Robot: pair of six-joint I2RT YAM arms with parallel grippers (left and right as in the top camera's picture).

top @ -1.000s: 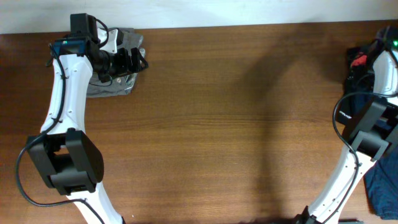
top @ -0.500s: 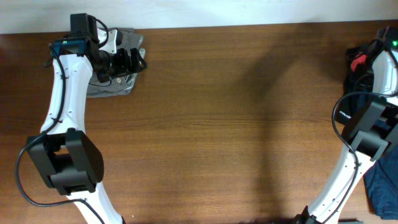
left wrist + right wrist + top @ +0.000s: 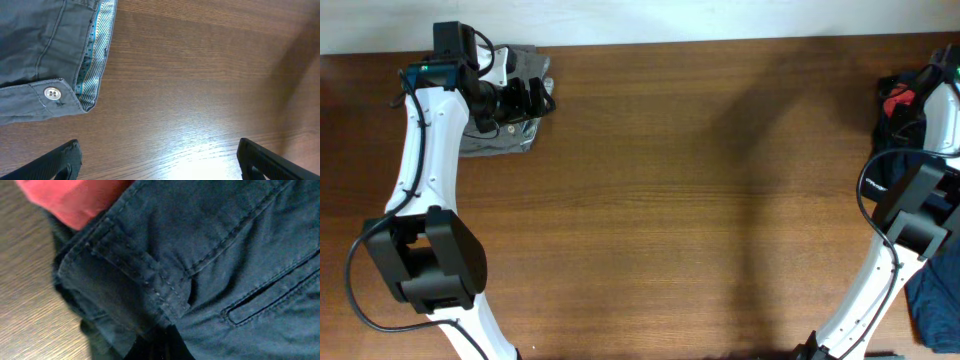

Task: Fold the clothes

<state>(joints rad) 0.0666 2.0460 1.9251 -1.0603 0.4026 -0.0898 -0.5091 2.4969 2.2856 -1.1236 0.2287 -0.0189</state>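
The one change over the last second is on the robot's right. The right gripper (image 3: 159, 349), whose jaws stood wide a second ago, has snapped together. Its wrist view now shows the fingers as a single dark mass at the bottom edge, with the dark navy garment (image 3: 240, 255), stitched cotton with a belt loop and a slit pocket, running straight into it. That reads as a pinch on a fold of the cloth, though the contact itself is hidden. The overhead view shows only a slight shift of that wrist, at the far right edge of the brown wooden table (image 3: 700, 200), where the heap lies. The red-and-black top (image 3: 75, 200) rests against the upper edge of the navy cloth, showing here only as bright red knit. On the other side nothing has moved. The left gripper (image 3: 157, 162) hangs with its fingers spread wide and holding nothing, well above the bare wood. It sits beside the olive-grey trousers (image 3: 35, 45), a compact bundle in the far left corner with the small metal button (image 3: 50, 92) and the striped teal waistband lining (image 3: 95, 55) facing up. Those trousers look finished and set aside, so the fresh grip most likely opens the next round: drawing the navy piece out to the open middle to spread it flat. The red top may drag along with it.
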